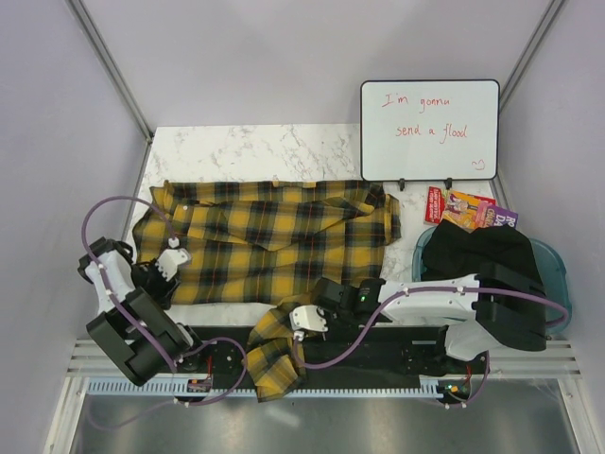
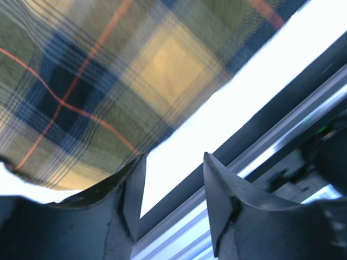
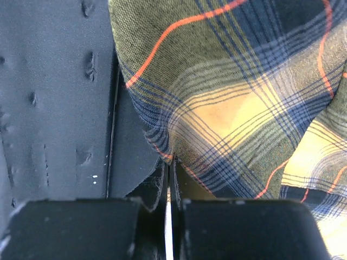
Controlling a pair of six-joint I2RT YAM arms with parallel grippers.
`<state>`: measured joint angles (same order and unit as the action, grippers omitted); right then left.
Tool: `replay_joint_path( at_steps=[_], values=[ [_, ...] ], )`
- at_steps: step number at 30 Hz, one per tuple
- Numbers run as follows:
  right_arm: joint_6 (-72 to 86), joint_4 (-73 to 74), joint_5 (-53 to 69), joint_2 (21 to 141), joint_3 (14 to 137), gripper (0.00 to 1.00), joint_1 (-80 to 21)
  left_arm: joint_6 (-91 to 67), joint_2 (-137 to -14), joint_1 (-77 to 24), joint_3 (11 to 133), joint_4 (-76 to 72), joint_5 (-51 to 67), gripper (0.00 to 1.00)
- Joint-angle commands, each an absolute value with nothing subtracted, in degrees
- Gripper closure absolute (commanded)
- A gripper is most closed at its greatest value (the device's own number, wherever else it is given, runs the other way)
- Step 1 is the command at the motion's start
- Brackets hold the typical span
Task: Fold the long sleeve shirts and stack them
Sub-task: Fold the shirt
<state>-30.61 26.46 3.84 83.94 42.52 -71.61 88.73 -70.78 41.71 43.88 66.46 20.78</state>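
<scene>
1. Nearest my bases, one sleeve [image 1: 269,355] of the plaid flannel shirt [image 1: 274,241] spills off the table's near edge and lies bunched on the black base plate [image 1: 397,345].
2. My right gripper [image 1: 304,320] is at the top of that sleeve. Its wrist camera shows the jaws pressed together with a fold of the yellow-and-black cloth [image 3: 244,108] pinched between them, so I have hold of the sleeve (the dark plate lies to one side).
3. My left gripper [image 1: 172,257] sits at the shirt's left edge. Its wrist view shows the fingers apart, with only bright tabletop between them. The plaid hem [image 2: 81,81] ends right at one fingertip [image 2: 142,162], and I cannot tell whether they touch.
4. The shirt's body is spread flat across the marble table [image 1: 246,147], lying sideways between the two arms.
5. To the right, beside the shirt, a blue bin [image 1: 558,265] holds a black garment [image 1: 477,251].
6. Just behind the bin lie some colourful packets [image 1: 470,210].
7. Farthest back stands a whiteboard [image 1: 430,130] with red handwriting.
</scene>
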Motion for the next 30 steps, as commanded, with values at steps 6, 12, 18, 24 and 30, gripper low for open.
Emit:
replay_joint_path(
  at_steps=[6,12,18,24,30],
  values=[
    [-29.09,26.71,-1.58,75.86,43.07,1.00,-70.32,106.26,-68.46,43.77,39.55,57.92,10.90,0.46],
    [-29.53,30.58,-0.18,73.83,44.12,1.00,-68.03,112.32,-69.78,47.28,39.20,55.21,10.46,0.45],
    [-30.50,35.50,2.54,72.78,48.42,1.00,-66.19,115.66,-73.73,50.97,38.67,52.04,11.25,0.48],
    [-33.83,37.53,3.52,70.76,49.57,1.00,-65.92,118.12,-75.24,51.86,35.78,50.19,9.50,0.57],
    [-35.07,37.79,3.87,67.41,48.08,1.00,-64.60,120.32,-72.60,52.38,33.31,50.18,9.76,0.70]
  ],
)
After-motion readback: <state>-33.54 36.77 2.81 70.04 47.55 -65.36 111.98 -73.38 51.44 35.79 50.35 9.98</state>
